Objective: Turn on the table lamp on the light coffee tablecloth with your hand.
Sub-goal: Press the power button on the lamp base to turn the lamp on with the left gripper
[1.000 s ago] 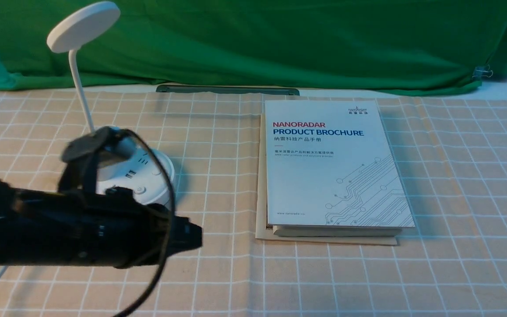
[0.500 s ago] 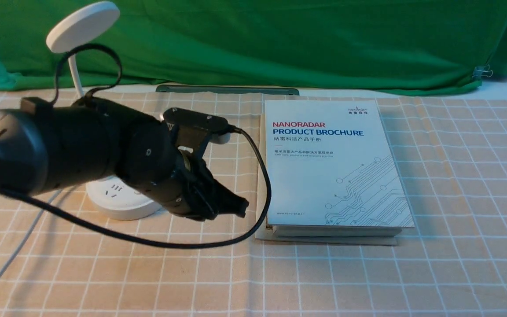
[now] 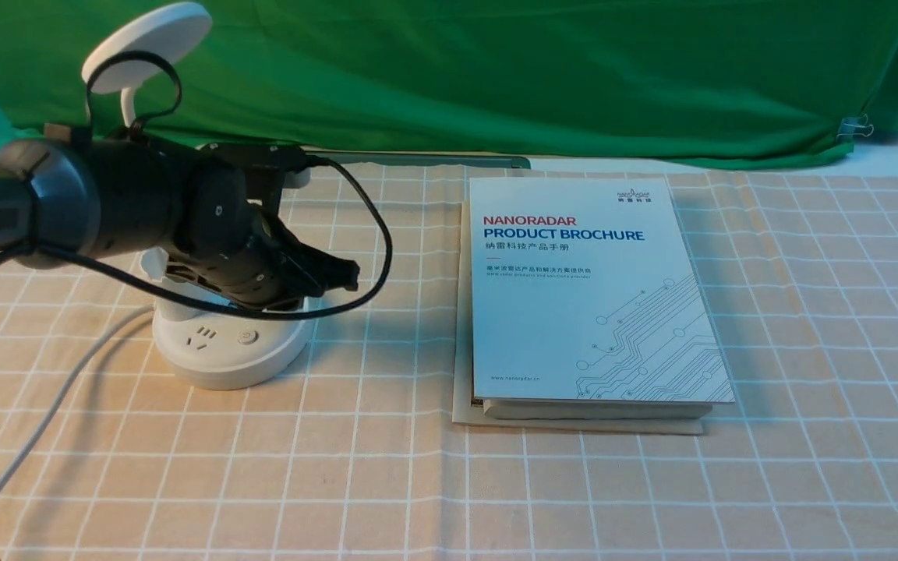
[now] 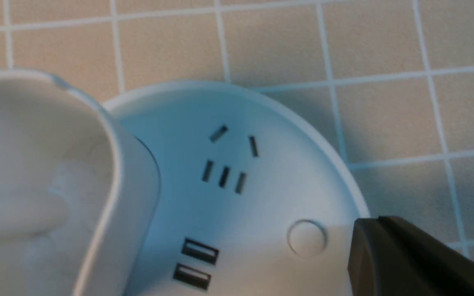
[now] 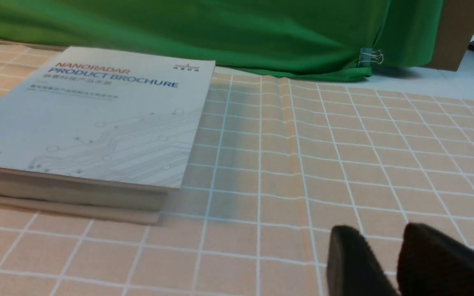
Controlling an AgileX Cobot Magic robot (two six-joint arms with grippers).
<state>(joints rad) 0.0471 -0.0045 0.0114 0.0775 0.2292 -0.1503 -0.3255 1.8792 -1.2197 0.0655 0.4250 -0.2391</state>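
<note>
"Leaning in from the left, that black left gripper (image 3: 349, 275) has its two fingers pressed together, right?"

"Yes, tip against tip, pointing out past the far right part of the lamp's base from where I stand. I can't tell how high they are above it."

"And the table lamp (image 3: 231, 368)?"

"Upright on the left side of the light coffee tablecloth (image 3: 387, 491), partly behind the arm. Its flat disc head (image 3: 176, 35) tilts above the arm, and the round power button (image 3: 247, 336) shows beside the socket slots (image 3: 201, 337). The wrist camera looks down on the base too, with the cup holder (image 4: 138, 205) close by."

"There's a white cord (image 3: 67, 382) trailing toward us over the cloth, and a black cable (image 3: 324, 313) looping across the front of the gripper."

"What about the right gripper (image 5: 381, 230)?"

"Its dark fingers are spread, with a narrow gap between them. The front camera doesn't catch it."

"So the Nanoradar brochure (image 3: 597, 296) lies well apart from the lamp, on top of some thick books."

"Right, and the green backdrop cloth (image 3: 496, 78) hangs behind everything, with a binder clip (image 3: 854, 127) on its lower edge."
</note>
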